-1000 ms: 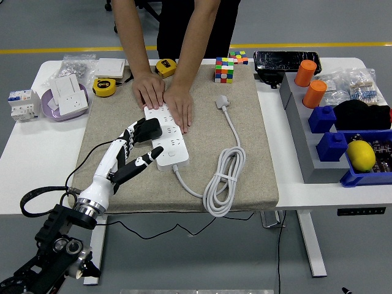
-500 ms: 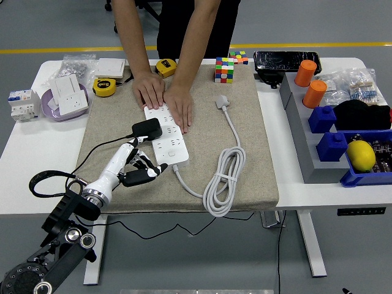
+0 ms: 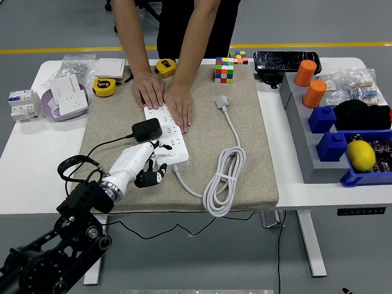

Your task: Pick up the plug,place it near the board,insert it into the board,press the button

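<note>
The left hand (image 3: 142,166) holds nothing, fingers curled loosely beside the board's (image 3: 166,138) near end. The black plug (image 3: 147,129) sits in the board just above it. A person's hands (image 3: 165,98) press down the far end.

One white power strip (image 3: 166,136) lies on one beige mat (image 3: 257,153), with one black plug (image 3: 147,129) set on it. One coiled white cable (image 3: 223,177) ends in one grey plug (image 3: 222,101). Two person's hands (image 3: 164,97) press on the strip, and one robot hand (image 3: 138,167) is in view. On the bench (image 3: 27,147) are two yellow tape measures (image 3: 104,87), two puzzle cubes (image 3: 224,69), two orange cylinders (image 3: 310,82), two blue blocks (image 3: 324,130), and one yellow lemon (image 3: 361,155).
</note>
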Tool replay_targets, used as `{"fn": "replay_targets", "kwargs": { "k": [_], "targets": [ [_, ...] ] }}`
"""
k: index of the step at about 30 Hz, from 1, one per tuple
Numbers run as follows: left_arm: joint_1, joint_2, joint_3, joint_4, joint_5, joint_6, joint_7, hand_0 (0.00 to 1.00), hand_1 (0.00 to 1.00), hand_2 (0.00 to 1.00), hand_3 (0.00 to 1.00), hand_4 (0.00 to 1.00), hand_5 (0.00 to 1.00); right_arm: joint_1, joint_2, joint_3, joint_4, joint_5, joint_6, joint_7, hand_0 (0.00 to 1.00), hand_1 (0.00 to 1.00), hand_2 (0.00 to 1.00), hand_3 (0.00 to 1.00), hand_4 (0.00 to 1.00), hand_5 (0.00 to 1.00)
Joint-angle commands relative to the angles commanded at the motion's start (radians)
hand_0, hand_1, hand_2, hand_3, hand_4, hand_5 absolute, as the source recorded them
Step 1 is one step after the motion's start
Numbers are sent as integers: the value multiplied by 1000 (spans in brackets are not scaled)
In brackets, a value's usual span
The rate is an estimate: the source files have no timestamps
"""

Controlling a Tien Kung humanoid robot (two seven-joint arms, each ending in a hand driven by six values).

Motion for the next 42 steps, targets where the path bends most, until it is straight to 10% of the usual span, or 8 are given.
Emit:
{"fn": "replay_targets", "kwargs": {
  "k": [30,42],
  "targets": [
    [-30,-41,-4,94,71,-48,39,149,2,138,776,600,2,0,1,1,0,0,0,1,823,734,741,776,998,921],
    [-17,-30,-28,33,101,-54,40,150,2,139,755,597,2,0,1,0,0,-1,0,1,822,734,741,775,998,920]
  ]
}}
